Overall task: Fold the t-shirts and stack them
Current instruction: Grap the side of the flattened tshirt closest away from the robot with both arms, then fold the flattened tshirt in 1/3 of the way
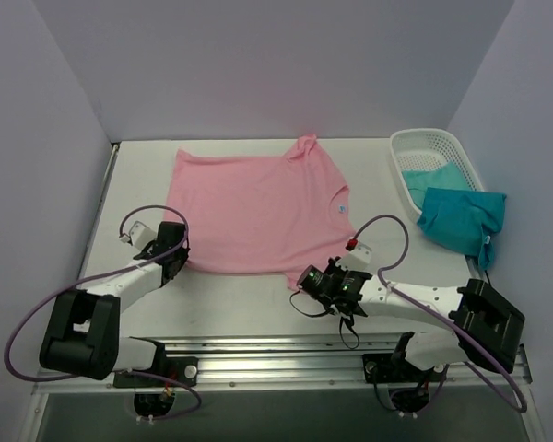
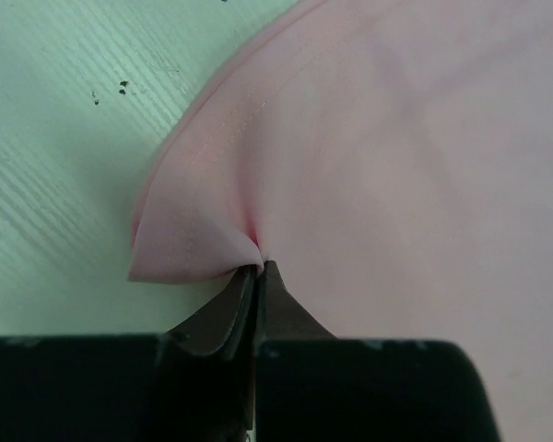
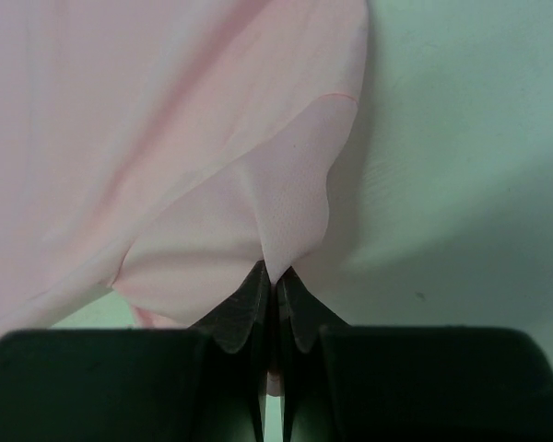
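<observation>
Near the front edge of the worktop [image 1: 138,175], on the left, the left hand [image 1: 182,261] is closed tight on the near left corner of the pink t-shirt [image 1: 258,207]; the left wrist view shows its fingertips [image 2: 244,295] pressed together with a small pucker of pink cloth [image 2: 396,184] between them. That arm reaches low and forward from its base, the hand just above the surface.

The pink t-shirt lies spread flat across the middle of the worktop, its neck toward the right edge.

At the near right corner of the shirt the right hand [image 1: 302,281] is likewise clamped on the fabric [image 3: 166,138]; its fingers meet on a lifted fold [image 3: 276,276]. Its arm lies stretched leftward along the front edge, elbow low.

I judge that both hands hold the near edge so that it can be carried together toward the back edge, making the first fold; even lifting would keep the cloth from skewing.

By the back right corner stands the white basket [image 1: 424,135]; a teal t-shirt [image 1: 461,219] hangs over its near rim, and a second teal t-shirt [image 1: 433,175] lies inside, both not yet folded.
</observation>
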Controlling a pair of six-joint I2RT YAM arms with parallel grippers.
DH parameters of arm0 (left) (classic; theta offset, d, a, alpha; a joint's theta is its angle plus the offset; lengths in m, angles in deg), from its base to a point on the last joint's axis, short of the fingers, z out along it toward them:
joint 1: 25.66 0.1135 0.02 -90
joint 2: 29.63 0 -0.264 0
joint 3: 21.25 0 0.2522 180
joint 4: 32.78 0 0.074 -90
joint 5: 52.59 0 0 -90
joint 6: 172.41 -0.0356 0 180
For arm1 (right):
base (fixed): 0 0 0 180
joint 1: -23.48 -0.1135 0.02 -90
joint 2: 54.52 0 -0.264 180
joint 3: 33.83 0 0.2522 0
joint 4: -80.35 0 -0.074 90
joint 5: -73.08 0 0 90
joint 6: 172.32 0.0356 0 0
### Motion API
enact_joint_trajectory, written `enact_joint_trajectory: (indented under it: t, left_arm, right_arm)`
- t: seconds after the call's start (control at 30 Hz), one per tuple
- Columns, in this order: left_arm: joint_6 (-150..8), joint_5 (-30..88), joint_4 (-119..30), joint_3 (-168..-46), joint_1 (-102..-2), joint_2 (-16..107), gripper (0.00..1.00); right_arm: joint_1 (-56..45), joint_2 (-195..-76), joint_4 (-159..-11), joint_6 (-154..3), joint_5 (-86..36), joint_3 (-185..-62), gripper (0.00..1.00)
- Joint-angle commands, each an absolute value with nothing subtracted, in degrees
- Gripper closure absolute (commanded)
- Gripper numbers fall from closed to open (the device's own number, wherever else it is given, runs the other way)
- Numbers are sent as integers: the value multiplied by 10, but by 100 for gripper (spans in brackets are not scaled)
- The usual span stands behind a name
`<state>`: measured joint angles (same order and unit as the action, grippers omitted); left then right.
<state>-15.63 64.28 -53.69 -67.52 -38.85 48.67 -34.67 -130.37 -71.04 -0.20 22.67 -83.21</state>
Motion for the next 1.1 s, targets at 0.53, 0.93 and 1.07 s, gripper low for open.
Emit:
enact_joint_trajectory:
  t: [0.53,0.93,1.07]
  left_arm:
    - [-211,640,-656,-644,-405,266,96]
    - [-226,613,-620,-729,-389,351,96]
    - [-238,606,-605,-758,-373,378,95]
  right_arm:
    - [-338,-1263,-622,-14,301,-888,100]
    - [-303,-1382,-629,-127,344,-1099,100]
    - [-284,-1438,-634,-148,347,-1157,100]
